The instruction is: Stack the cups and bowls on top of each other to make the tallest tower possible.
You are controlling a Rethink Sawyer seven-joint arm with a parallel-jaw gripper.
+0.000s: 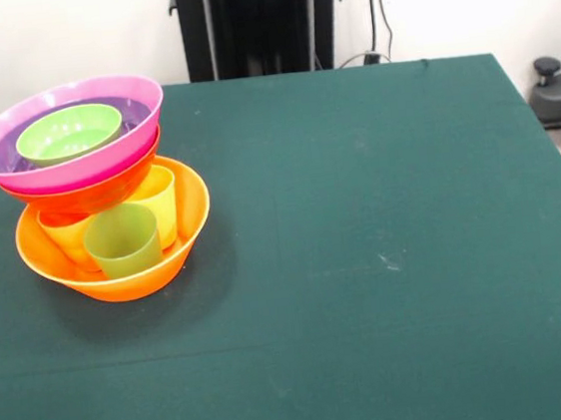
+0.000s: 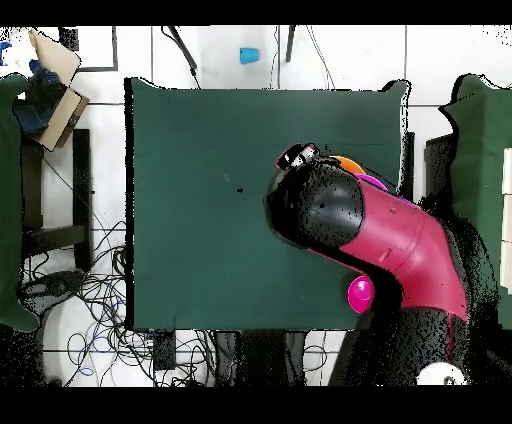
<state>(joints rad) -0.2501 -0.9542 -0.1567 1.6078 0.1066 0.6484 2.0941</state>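
On the left side of the front view, the tower (image 1: 99, 204) stands on the green desk (image 1: 364, 241), near its left edge. Its base is a large orange bowl (image 1: 170, 257) that holds three cups: a green cup (image 1: 123, 242) in front, a yellow cup (image 1: 159, 198) behind it, and an orange cup (image 1: 63, 238) to the left. On top of the cups sits a red-orange bowl (image 1: 88, 195), then a large pink bowl (image 1: 104, 153), tilted, with a purple bowl (image 1: 130, 110) and a small light green bowl (image 1: 69, 132) nested inside.

In the overhead view the red and black arm (image 2: 370, 235) reaches over the right part of the desk and covers most of the tower. The end effector cannot be made out there, so I cannot tell whether it is spread or pressed together. A blue cup (image 2: 248, 55) lies on the floor beyond the desk's upper edge.
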